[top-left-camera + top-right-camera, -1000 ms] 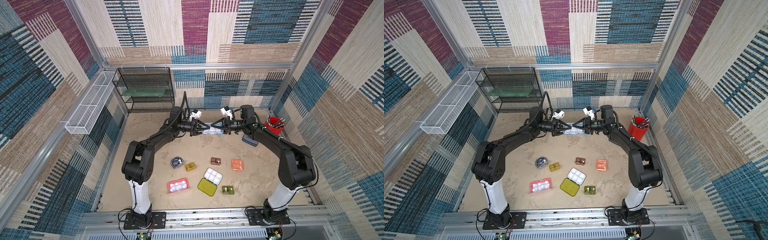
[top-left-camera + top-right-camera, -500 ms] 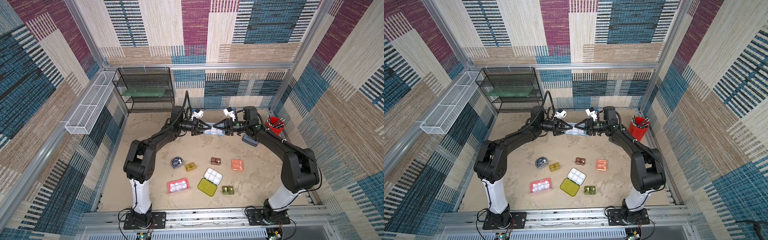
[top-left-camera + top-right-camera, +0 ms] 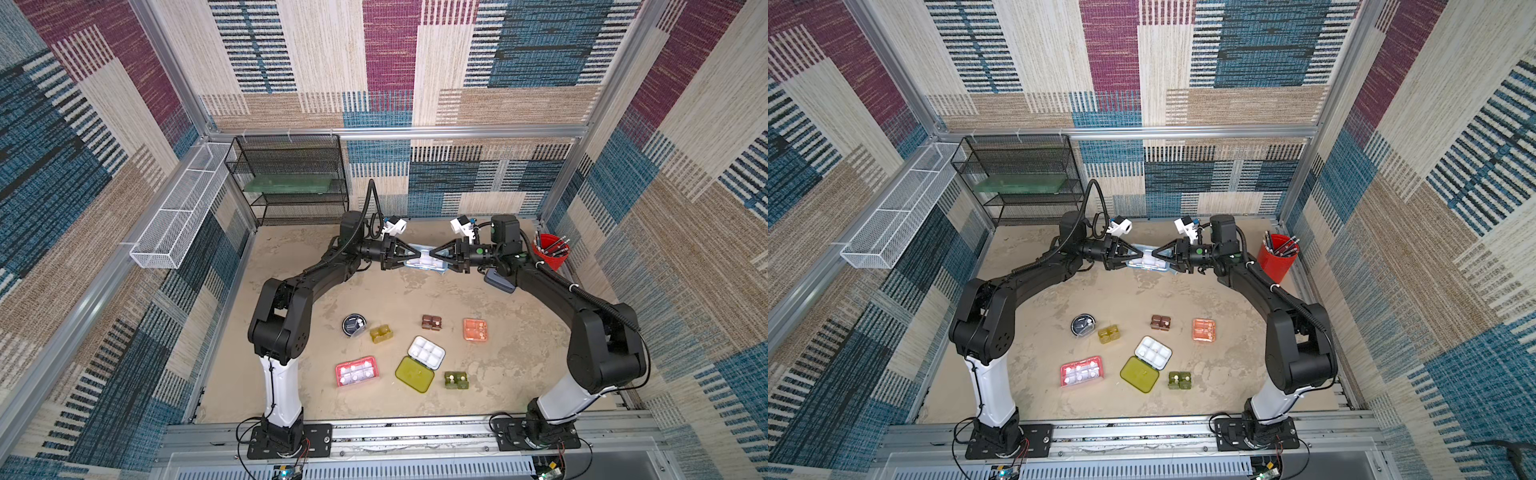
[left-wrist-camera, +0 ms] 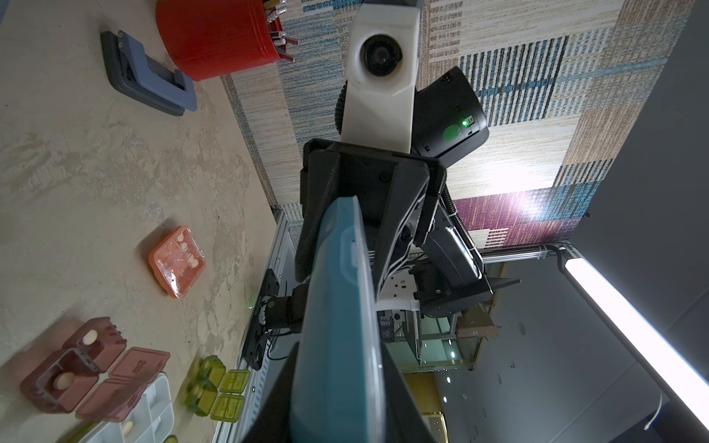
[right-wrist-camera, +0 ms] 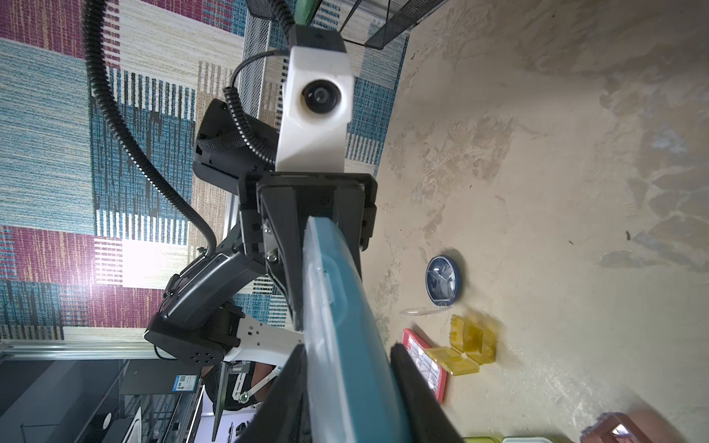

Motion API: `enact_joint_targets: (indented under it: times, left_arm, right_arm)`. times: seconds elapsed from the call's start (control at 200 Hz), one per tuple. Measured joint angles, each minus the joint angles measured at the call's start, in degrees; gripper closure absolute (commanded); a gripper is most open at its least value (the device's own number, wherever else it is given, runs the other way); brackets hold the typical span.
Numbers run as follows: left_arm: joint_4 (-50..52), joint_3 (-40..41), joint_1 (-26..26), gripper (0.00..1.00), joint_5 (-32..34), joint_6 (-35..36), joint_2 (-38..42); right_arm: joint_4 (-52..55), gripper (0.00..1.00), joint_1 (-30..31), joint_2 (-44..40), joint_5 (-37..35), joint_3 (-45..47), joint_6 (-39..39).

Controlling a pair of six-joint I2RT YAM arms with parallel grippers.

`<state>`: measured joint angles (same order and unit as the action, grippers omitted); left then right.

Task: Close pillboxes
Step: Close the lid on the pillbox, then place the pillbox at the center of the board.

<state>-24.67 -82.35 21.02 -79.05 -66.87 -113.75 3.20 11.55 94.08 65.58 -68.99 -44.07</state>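
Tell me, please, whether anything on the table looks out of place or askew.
Yes: the yellow-green pillbox lies open and skewed on the table, with its white tray nested inside.

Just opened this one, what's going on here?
Both arms meet at the back of the table. The left gripper and right gripper are each closed on an end of the light blue pillbox, holding it off the surface between them. Nearer the front, the yellow-green pillbox, brown pillbox and amber pillbox lie with their lids open.
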Motion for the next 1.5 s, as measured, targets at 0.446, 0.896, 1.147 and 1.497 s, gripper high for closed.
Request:
enact_joint_targets:
  times: [0.446, 0.896, 1.147, 1.497]
  left_arm:
    - [13.94, -3.52, -1.81, 0.95, 6.23, 5.99, -1.11]
    - [42.91, -14.75, -1.22, 0.91, 11.74, 28.81, -15.04]
    - [47.08, -17.27, -0.83, 0.88, 13.03, 31.74, -21.22]
    - [51.54, -17.75, -0.02, 0.59, 14.84, 35.15, -23.06]
  right_arm:
    - [10.62, 0.13, -6.67, -2.25, -4.52, -2.60, 7.69]
    - [22.08, 0.05, -7.91, -15.10, -19.82, -0.59, 19.08]
    - [21.35, 0.05, -8.94, -19.89, -24.24, 2.29, 22.71]
    - [21.49, 0.05, -9.64, -20.52, -26.93, 2.19, 24.46]
